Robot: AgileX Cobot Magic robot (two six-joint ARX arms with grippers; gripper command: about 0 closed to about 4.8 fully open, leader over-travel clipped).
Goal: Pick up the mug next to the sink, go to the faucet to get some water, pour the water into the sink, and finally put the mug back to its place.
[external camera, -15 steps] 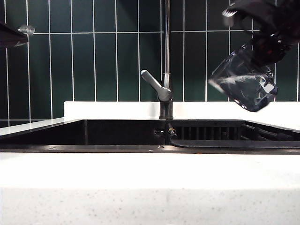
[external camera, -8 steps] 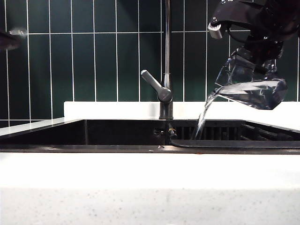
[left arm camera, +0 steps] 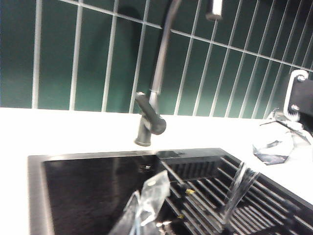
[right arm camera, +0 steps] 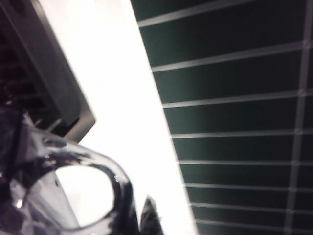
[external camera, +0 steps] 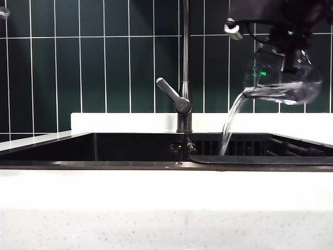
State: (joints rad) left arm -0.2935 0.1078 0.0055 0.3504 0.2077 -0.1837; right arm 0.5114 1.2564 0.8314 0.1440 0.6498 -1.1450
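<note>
The clear faceted mug hangs tilted above the right end of the sink, with my right gripper shut on it from above. A stream of water runs from its lip onto the ribbed rack. The faucet stands left of the stream. In the left wrist view the mug, the stream and the faucet all show. My left gripper is shut and empty, high at the far left, only a tip showing. In the right wrist view the mug fills the right gripper.
A white counter runs in front of the sink, and a white ledge lies behind it under the dark green tiled wall. The faucet's tall pipe rises just left of the mug.
The right gripper has tipped the mug further over, and water now pours into the sink. The left gripper has drawn away to the upper left corner.
</note>
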